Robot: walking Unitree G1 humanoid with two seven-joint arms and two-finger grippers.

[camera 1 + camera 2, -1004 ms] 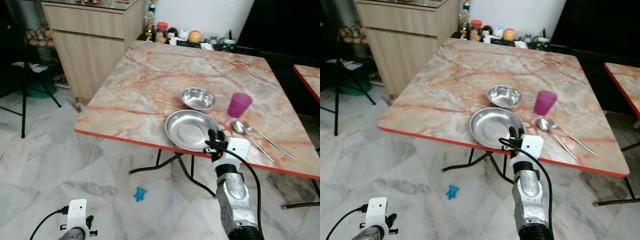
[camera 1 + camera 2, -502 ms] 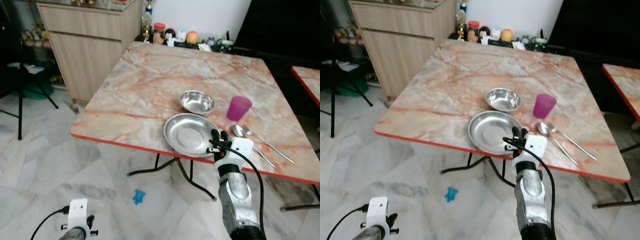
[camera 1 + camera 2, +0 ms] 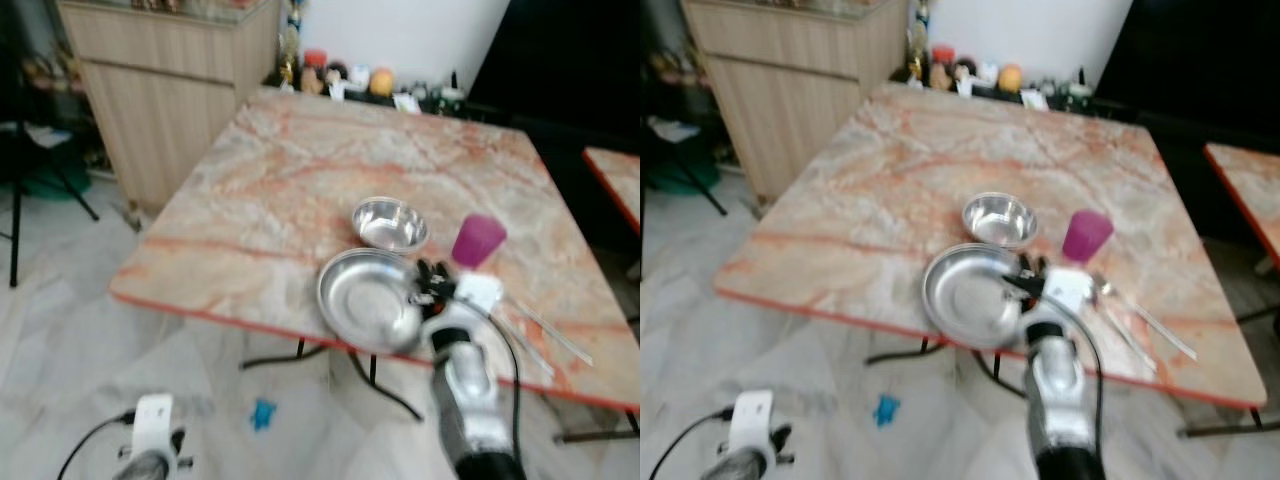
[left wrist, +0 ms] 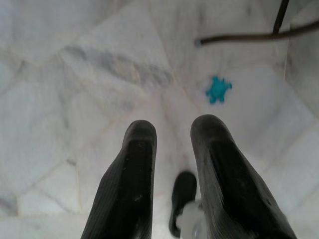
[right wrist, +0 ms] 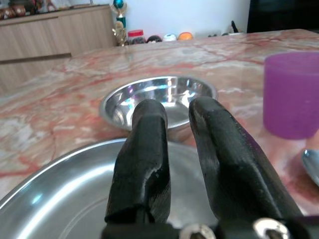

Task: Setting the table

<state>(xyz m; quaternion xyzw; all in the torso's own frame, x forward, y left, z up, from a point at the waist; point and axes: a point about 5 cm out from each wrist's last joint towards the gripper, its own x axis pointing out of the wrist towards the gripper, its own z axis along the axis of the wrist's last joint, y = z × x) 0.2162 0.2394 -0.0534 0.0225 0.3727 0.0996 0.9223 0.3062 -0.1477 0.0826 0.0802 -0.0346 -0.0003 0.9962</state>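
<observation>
Hovering over the plate's (image 3: 368, 300) right rim, the right gripper (image 5: 172, 124) points its nearly closed, empty fingers toward the bowl (image 5: 158, 98) just beyond.

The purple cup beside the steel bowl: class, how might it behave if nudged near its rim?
The purple cup looks like thin plastic, so probably light and stiff. Standing upright, taller than wide, it may tip rather than slide across the smooth marble table.
</observation>
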